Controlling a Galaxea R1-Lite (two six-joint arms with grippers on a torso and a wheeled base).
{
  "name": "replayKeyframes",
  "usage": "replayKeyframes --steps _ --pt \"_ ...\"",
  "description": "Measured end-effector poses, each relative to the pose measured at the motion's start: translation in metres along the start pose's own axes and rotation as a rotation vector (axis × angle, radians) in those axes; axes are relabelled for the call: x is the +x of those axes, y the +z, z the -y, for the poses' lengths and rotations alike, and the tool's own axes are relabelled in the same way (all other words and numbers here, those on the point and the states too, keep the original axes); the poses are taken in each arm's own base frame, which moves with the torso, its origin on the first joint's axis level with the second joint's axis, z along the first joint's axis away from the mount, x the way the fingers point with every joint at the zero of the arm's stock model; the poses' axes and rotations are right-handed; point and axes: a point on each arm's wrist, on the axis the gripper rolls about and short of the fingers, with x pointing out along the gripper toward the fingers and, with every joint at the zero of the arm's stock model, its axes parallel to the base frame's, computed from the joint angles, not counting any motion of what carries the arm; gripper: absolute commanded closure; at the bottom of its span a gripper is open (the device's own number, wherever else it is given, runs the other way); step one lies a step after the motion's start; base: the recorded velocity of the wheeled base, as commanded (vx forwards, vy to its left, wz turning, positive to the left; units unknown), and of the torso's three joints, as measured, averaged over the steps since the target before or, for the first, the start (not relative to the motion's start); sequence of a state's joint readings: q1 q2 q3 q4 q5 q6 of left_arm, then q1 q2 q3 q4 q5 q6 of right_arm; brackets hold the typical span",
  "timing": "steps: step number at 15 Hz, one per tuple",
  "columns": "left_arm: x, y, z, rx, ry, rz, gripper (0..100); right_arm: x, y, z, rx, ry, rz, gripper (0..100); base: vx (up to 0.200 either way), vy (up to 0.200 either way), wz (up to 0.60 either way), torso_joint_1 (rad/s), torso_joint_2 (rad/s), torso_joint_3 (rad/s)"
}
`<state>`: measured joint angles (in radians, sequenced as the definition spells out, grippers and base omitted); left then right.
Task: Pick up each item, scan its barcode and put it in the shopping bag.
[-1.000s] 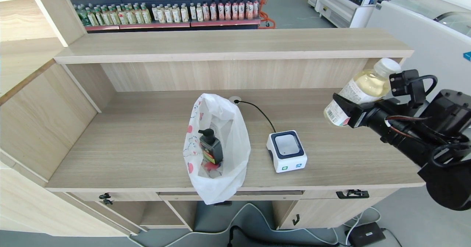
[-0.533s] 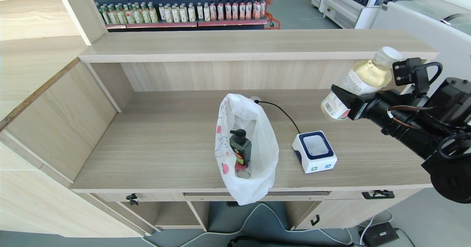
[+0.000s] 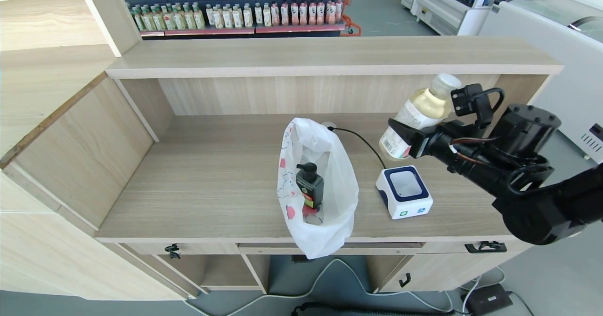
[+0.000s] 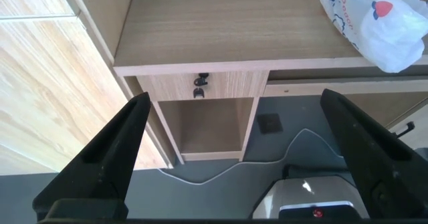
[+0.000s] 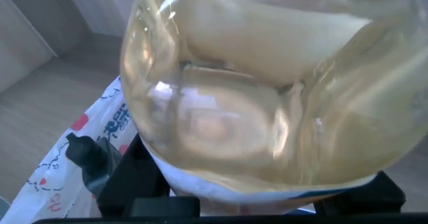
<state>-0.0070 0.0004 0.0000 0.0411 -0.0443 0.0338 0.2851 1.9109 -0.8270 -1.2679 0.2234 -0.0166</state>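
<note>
The right gripper [image 3: 409, 137] is clamped on a bottle of pale yellow drink [image 3: 419, 111], held tilted in the air just behind the barcode scanner [image 3: 404, 191], cap pointing up and away. Beside the scanner on the wooden counter [image 3: 212, 184] stands the white shopping bag [image 3: 330, 212] with a black pump bottle [image 3: 309, 189] inside. The left gripper [image 4: 235, 100] hangs before the counter's front edge, fingers spread wide and holding nothing.

Matt wood counter [image 3: 212, 184]; glossy plastic bottle [image 3: 415, 114]; thin plastic bag [image 3: 340, 214].

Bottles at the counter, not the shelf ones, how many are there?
2: a pump bottle inside the shopping bag, and a drink bottle in the right gripper. The bag may hide more.
</note>
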Motion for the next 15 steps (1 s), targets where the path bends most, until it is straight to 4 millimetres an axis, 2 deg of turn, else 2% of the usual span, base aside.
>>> replayKeyframes --steps 1,5,15 --pt "0.0 0.0 0.0 0.003 -0.001 0.0 0 0.005 -0.008 -0.008 0.008 0.029 -0.019 100 0.0 0.2 0.0 -0.012 0.0 0.002" --pt "0.0 0.0 0.0 0.002 0.0 0.0 0 0.013 -0.031 -0.026 -0.015 0.083 -0.069 100 0.0 0.0 0.0 0.0 0.0 0.0" --pt "0.0 0.0 0.0 -0.003 0.001 0.0 0 0.038 -0.066 -0.024 -0.029 0.13 -0.07 100 0.0 0.0 0.0 0.0 0.0 0.0"
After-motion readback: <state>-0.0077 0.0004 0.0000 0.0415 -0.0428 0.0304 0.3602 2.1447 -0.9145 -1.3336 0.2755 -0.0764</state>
